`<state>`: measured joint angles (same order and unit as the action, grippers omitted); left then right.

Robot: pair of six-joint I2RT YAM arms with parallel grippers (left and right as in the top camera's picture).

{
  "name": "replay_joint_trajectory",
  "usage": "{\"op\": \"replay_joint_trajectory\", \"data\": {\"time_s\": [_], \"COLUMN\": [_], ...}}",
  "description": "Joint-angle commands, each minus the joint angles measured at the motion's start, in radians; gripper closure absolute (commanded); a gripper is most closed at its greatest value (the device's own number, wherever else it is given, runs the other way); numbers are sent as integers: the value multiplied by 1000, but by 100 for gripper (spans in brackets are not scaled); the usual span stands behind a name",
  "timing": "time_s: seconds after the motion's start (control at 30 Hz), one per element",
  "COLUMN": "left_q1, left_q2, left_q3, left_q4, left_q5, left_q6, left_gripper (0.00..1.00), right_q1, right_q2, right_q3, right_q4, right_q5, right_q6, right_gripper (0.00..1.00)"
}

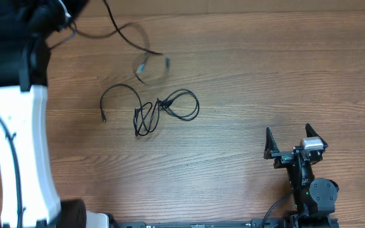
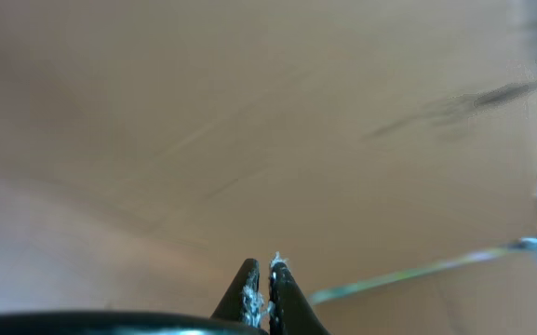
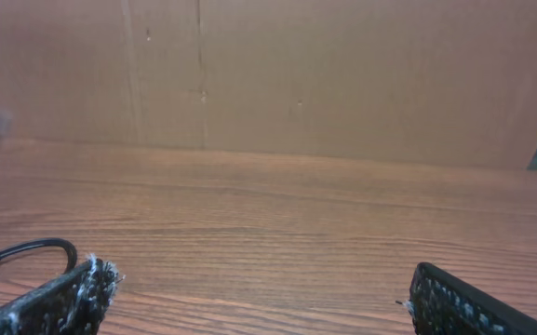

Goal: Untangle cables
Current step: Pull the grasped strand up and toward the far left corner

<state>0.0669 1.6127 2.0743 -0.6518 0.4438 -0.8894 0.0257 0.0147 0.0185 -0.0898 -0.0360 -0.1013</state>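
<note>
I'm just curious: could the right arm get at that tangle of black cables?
Probably yes. The right gripper is open, and only bare wooden table lies between it and the tangled cables; nothing blocks the way.

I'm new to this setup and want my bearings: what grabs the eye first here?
A small tangle of thin black cables lies mid-table on the brown wood-grain table, with one loose black strand curling off to its left in the overhead view. A bulky white left arm runs down the left edge. The black right gripper sits at lower right, jaws wide open, apart from the cables.
</note>
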Motion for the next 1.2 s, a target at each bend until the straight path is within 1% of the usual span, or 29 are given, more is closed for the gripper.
{"op": "replay_joint_trajectory", "data": {"time_s": [0.0, 0.03, 0.1, 0.27, 0.4, 0.43, 0.5, 0.57, 0.63, 0.7, 0.73, 0.83, 0.87, 0.93, 1.03, 1.1, 1.17], "left_q1": [-2, -2, -2, -2, -2, -1, 1, 3, 7, 18, 28, 39, 43, 55, 84, 105, 126], "left_q2": [-87, -103, -122, -127, -101, -81, -57, -32, -8, 23, 47, 89, 105, 130, 182, 228, 273], "left_q3": [5, 5, 5, 5, 5, 4, 4, 4, 4, 4, 4, 4, 4, 4, 4, 4, 4], "left_q4": [153, 198, 239, 192, 120, 109, 114, 135, 185, 293, 416, 580, 613, 624, 581, 539, 479], "left_q5": [50, 47, 32, -15, -117, -176, -247, -296, -309, -309, -317, -354, -379, -419, -475, -547, -671], "left_q6": [-95, -95, -95, -68, 40, 114, 172, 198, 227, 235, 234, 231, 232, 241, 346, 485, 615], "left_gripper": [96, 96, 96, 96, 96, 96, 96, 96, 96, 96, 96, 96, 96, 96, 96, 96, 96], "right_q1": [-5, -5, -5, -5, -5, -5, -5, -5, -5, -5, -5, -5, -5, -5, -5, -5, -5], "right_q2": [-8, -8, -8, -8, -8, -8, -8, -8, -8, -8, -8, -8, -8, -8, -8, -8, -8], "right_q3": [-10, -10, -10, -10, -10, -10, -10, -10, -10, -10, -10, -10, -10, -10, -10, -10, -10], "right_q4": [7, 7, 6, 7, 7, 7, 6, 7, 7, 6, 7, 7, 7, 7, 6, 7, 7], "right_q5": [12, 12, 12, 12, 12, 12, 12, 12, 12, 12, 12, 12, 12, 12, 12, 12, 12], "right_q6": [-1, -1, -1, -1, -1, -1, -1, -1, -1, -1, -1, -1, -1, -1, -1, -1, -1], "right_gripper": [0, 0, 0, 0, 0, 0, 0, 0, 0, 0, 0, 0, 0, 0, 0, 0, 0]}}
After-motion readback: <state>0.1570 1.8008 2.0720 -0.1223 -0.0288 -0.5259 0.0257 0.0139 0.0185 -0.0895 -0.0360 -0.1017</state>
